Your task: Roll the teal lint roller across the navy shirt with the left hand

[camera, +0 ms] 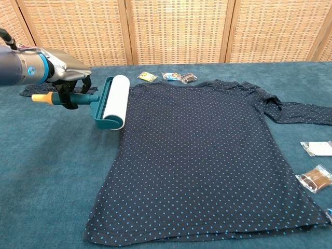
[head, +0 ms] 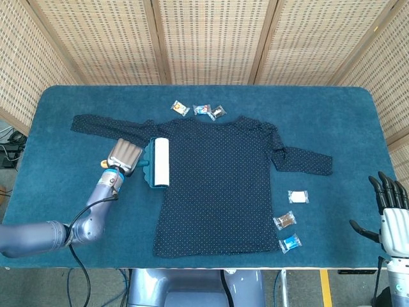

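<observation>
Your left hand (camera: 65,70) is wrapped around the handle of the teal lint roller (camera: 106,101), and the white drum sits at the left edge of the navy shirt (camera: 207,155), just below its left sleeve; whether it touches the cloth is hard to tell. Your right hand (head: 391,217) hangs free, holding nothing, well off the shirt's right side, above the bench (head: 57,192) corner. The roller looks light and rigid, so a grip mid-handle should steer it well. The shirt is soft and loose, so the sticky drum may drag and bunch it.
</observation>
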Robot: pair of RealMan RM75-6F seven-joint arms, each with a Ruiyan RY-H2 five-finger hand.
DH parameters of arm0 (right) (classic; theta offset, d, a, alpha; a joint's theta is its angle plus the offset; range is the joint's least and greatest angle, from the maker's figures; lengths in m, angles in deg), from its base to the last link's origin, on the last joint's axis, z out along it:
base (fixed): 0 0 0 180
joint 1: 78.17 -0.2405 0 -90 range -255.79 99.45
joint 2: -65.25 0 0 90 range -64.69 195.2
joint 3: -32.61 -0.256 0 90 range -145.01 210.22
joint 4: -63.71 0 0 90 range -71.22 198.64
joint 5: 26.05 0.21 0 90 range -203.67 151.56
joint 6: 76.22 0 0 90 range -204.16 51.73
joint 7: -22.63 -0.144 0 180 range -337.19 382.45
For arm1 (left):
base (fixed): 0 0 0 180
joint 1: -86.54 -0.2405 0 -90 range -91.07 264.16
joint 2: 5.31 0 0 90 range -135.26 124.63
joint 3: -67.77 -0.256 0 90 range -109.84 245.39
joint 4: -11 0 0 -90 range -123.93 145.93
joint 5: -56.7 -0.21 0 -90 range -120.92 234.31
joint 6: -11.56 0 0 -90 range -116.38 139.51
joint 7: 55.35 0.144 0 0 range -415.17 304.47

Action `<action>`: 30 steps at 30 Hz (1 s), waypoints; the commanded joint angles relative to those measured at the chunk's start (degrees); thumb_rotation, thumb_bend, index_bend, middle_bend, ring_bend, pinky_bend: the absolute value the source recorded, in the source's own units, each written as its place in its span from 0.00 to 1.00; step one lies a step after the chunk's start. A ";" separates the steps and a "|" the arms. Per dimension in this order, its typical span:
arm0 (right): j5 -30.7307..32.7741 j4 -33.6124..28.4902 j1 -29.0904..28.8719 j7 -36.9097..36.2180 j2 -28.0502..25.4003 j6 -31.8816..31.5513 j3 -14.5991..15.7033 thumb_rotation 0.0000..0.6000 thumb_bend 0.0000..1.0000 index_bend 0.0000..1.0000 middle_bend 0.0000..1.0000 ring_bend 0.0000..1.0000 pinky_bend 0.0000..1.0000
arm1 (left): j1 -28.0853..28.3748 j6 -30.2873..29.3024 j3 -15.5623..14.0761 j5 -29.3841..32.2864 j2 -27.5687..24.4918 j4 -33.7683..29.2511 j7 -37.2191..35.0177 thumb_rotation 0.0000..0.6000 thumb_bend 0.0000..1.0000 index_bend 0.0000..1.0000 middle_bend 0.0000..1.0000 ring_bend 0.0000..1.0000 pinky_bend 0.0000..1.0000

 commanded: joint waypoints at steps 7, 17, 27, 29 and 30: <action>0.64 0.51 0.08 -1.99 -0.44 0.31 -0.33 1.00 0.14 0.08 0.00 0.00 0.00 | 10.30 0.39 -3.25 16.99 -2.02 -2.98 10.60 1.00 0.90 0.88 0.91 0.79 0.70; 1.63 1.61 -0.27 -4.29 -0.58 1.88 -0.50 1.00 0.14 0.08 0.00 0.00 0.00 | 16.91 -0.62 -4.35 21.35 1.32 -0.26 15.74 1.00 0.90 0.88 0.91 0.79 0.70; 1.92 1.49 -0.35 -6.32 -1.12 2.79 -0.43 1.00 0.14 0.08 0.00 0.00 0.00 | 21.06 0.10 -5.41 25.49 6.05 3.30 20.23 1.00 0.90 0.89 0.91 0.79 0.70; 1.78 1.45 -0.36 -6.68 -1.18 2.68 -0.47 1.00 0.14 0.08 0.00 0.00 0.00 | 21.75 0.09 -6.06 26.05 7.20 4.36 21.52 1.00 0.90 0.89 0.91 0.79 0.70; 1.80 1.45 -0.36 -6.85 -1.21 2.71 -0.47 1.00 0.14 0.08 0.00 0.00 0.00 | 21.92 0.16 -6.15 26.44 7.65 4.73 21.79 1.00 0.90 0.89 0.91 0.79 0.70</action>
